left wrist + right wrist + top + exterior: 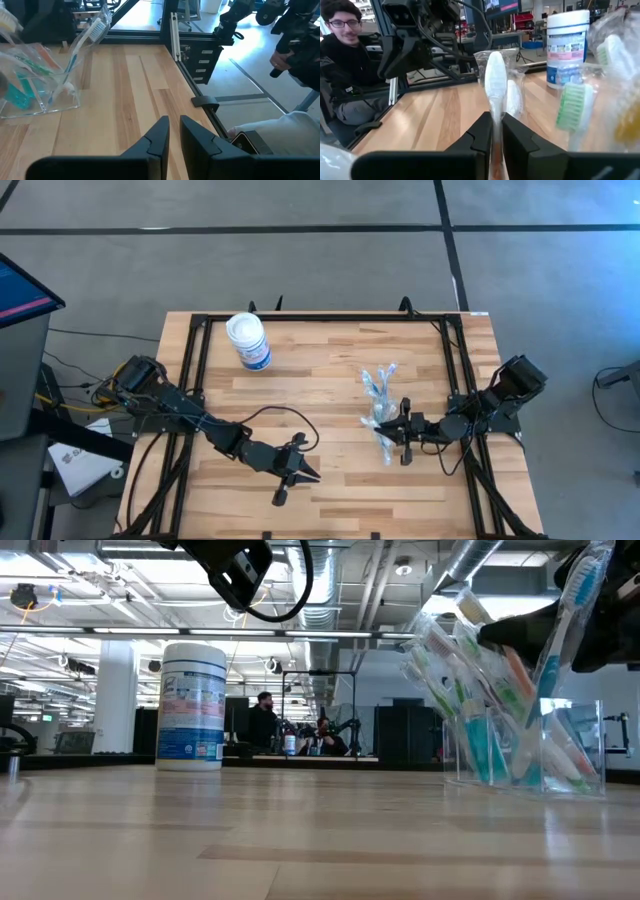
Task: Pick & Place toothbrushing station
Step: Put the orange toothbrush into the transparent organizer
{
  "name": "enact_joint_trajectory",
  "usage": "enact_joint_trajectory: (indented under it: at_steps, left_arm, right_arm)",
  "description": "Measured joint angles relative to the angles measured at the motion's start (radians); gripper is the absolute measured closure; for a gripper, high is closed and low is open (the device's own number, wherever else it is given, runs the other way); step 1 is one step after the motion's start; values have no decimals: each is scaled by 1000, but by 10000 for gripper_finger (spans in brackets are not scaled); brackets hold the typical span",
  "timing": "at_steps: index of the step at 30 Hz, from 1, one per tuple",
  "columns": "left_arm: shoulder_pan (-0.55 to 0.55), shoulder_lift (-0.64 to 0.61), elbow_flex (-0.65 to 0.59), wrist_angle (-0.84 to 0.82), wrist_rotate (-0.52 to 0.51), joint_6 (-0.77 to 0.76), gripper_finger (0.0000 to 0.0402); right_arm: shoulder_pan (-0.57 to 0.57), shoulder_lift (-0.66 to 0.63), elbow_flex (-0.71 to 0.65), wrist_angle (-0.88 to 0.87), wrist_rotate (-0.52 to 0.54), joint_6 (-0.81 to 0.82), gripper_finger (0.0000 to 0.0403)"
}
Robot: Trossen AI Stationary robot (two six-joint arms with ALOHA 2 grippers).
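Right gripper: clenched on a toothbrush handle.
Toothbrush: light, slim, probably slippery; best held mid-handle.
Left gripper: nearly closed, empty.

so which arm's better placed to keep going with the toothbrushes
The right one. The right gripper is already shut on a toothbrush at the clear cup. The left gripper hangs empty over bare table, well apart from it.

Clear plastic cup stands upright on the table's right side, packed with leaning toothbrushes and teal tubes; one white-headed toothbrush pinched upright.
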Motion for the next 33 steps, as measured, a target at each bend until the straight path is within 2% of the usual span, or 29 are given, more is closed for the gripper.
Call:
enact_joint_trajectory:
  at_steps: [18,33]
  left_arm:
    - [0,0,0,0,0,0,363]
    - [0,0,0,0,0,0,363]
  right_arm:
    - [2,0,0,-2,0,8,338]
    - [2,0,0,-1,0,9,278]
